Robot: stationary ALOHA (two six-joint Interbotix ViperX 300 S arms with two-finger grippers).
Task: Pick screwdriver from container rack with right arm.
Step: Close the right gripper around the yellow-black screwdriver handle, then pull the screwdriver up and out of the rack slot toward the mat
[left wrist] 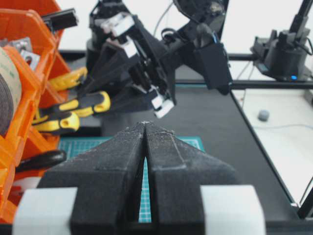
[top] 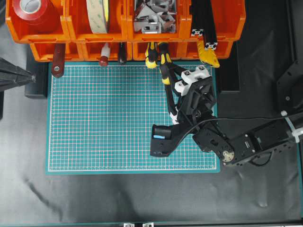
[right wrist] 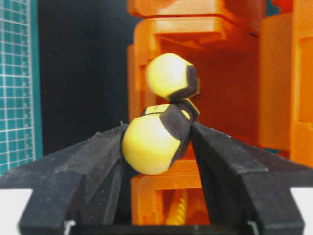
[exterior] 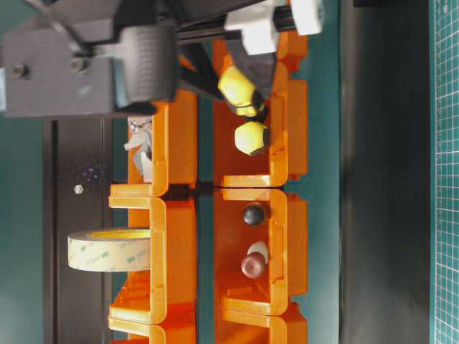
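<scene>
The screwdriver sits with its yellow-and-black handle butt between the two black fingers of the right gripper, both pads pressed against its sides, so the jaws stand closed onto the handle with only its width between them. In the overhead view the screwdriver's handle sticks out of the front row of the container rack, from a bin right of centre, slanting over the far edge of the green cutting mat. The right gripper reaches it from the near right, white blocks showing on its body.

Just left of it in the same bin lies a second yellow-and-black handle, the stubby tool, seen in the right wrist view just beyond the held one; the two look close, though whether they touch cannot be told.

Further left in the front row lie a dark-handled tool, a red-handled tool and a wooden-looking brown handle. The far row holds a red tape roll, a roll of beige tape, metal brackets and black aluminium extrusions. A yellow clamp-like piece lies at the rack's right end.

The left gripper is at the left edge of the scene, its fingertips meeting with nothing between them.
</scene>
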